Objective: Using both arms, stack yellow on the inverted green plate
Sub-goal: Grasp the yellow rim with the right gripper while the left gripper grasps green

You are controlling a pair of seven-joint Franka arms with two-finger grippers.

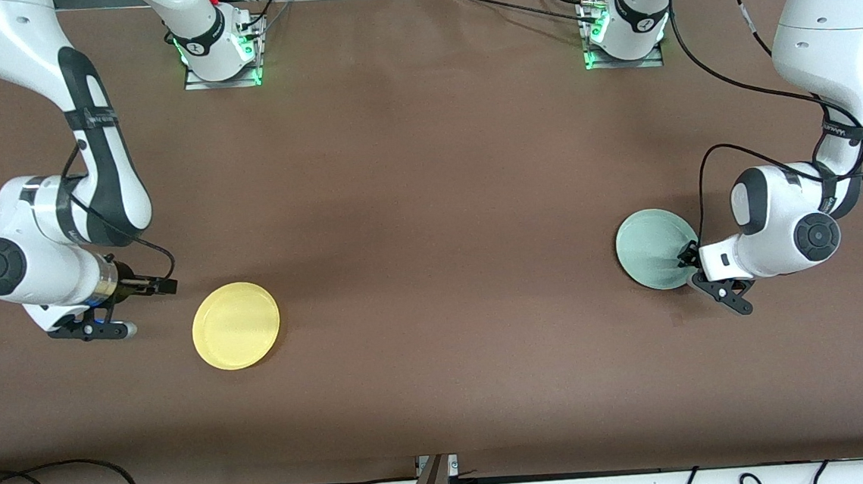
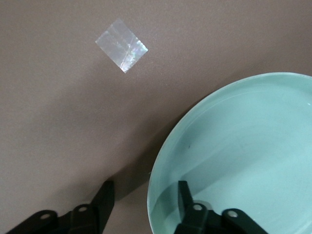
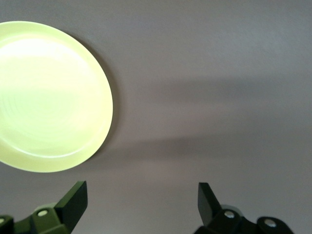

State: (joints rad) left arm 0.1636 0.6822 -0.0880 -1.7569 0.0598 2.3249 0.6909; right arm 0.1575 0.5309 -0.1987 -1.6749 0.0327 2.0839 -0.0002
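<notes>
The big brown table (image 1: 431, 234) is holding two plates lying well apart, the yellow plate (image 1: 236, 325) toward the right arm's end and the green plate (image 1: 652, 249) toward the left arm's end. The left pincer (image 1: 695, 269) is straddling the green plate's rim, one finger (image 2: 185, 200) inside and one outside, not clamped. The right pincer (image 1: 128, 309) is hovering beside the yellow plate, fingers wide apart and holding nothing.
</notes>
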